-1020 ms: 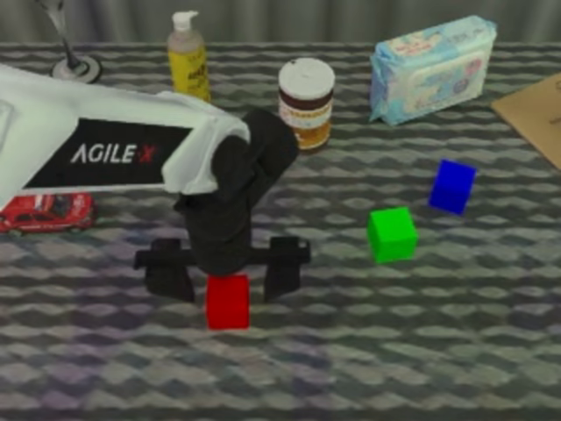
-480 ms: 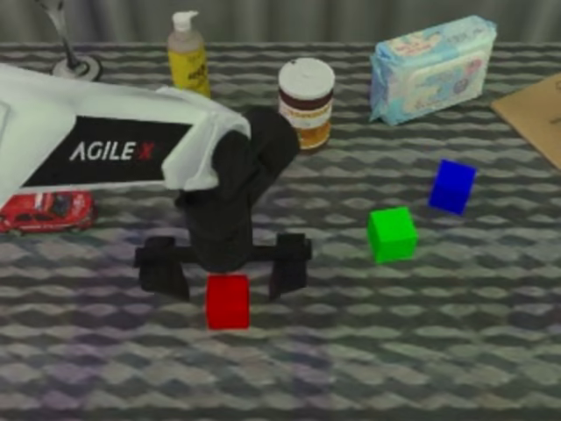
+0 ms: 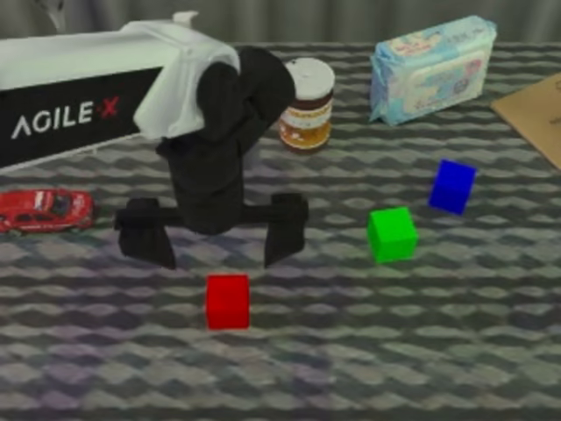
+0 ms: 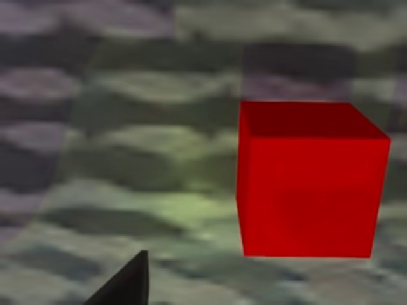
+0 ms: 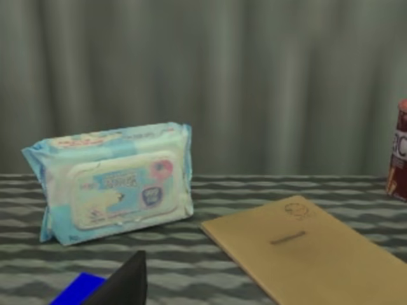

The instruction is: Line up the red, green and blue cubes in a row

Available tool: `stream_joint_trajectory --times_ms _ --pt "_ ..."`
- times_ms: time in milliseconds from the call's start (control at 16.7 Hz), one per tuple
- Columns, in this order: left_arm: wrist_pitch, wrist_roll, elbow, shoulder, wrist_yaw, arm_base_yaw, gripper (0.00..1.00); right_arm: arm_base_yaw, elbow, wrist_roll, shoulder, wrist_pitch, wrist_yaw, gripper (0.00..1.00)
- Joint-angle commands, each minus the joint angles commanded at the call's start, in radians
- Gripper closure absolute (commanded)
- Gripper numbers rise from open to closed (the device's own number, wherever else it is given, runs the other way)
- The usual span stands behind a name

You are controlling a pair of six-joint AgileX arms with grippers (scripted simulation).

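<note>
In the top view, the left gripper (image 3: 215, 237) is seen above the patterned table (image 3: 368, 351), with its two dark fingers (image 3: 285, 230) spread wide apart and nothing held between them. The red cube (image 3: 228, 301) is found on the table just in front of the gripper, nearer to the front edge, and it is not touched by either finger. In the left wrist view the same red cube (image 4: 310, 181) is shown resting flat on the cloth, apart from one dark fingertip. The green cube (image 3: 391, 233) is placed to the right of the gripper, and the blue cube (image 3: 452, 186) is set near it, further right and further back; the two are not touching. A red toy car (image 3: 46, 210) lies at the left side, and a jar (image 3: 307, 105) and a pack of wipes (image 3: 431, 67) stand at the back. The right gripper is not seen in the top view; whether it is open cannot be told.
</note>
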Motion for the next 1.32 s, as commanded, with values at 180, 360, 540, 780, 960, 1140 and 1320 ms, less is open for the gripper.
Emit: stream_joint_trajectory --times_ms 180,360,540,780,960,1140,1320 --pt "0.003 0.0 -0.002 0.004 0.0 -0.005 0.0 0.0 0.0 0.0 0.0 0.0 0.0 0.0" --pt "0.02 0.002 -0.028 -0.024 -0.002 0.008 0.0 0.01 0.03 0.006 0.03 -0.021 -0.002 0.0" --pt "0.085 0.01 -0.125 -0.137 -0.007 0.061 0.0 0.046 0.154 0.028 0.155 -0.1 -0.004 0.0" --pt "0.227 0.038 -0.341 -0.418 -0.013 0.18 0.0 0.117 0.437 0.075 0.467 -0.276 -0.003 0.0" --pt "0.359 0.09 -0.55 -0.697 -0.015 0.284 0.0 0.182 0.696 0.116 0.801 -0.442 -0.001 0.0" --pt "0.504 0.174 -0.782 -1.0 -0.017 0.386 0.0 0.25 0.963 0.16 1.168 -0.622 0.0 0.0" --pt "0.652 0.283 -1.008 -1.293 -0.015 0.478 0.0 0.317 1.213 0.203 1.504 -0.796 0.0 0.0"
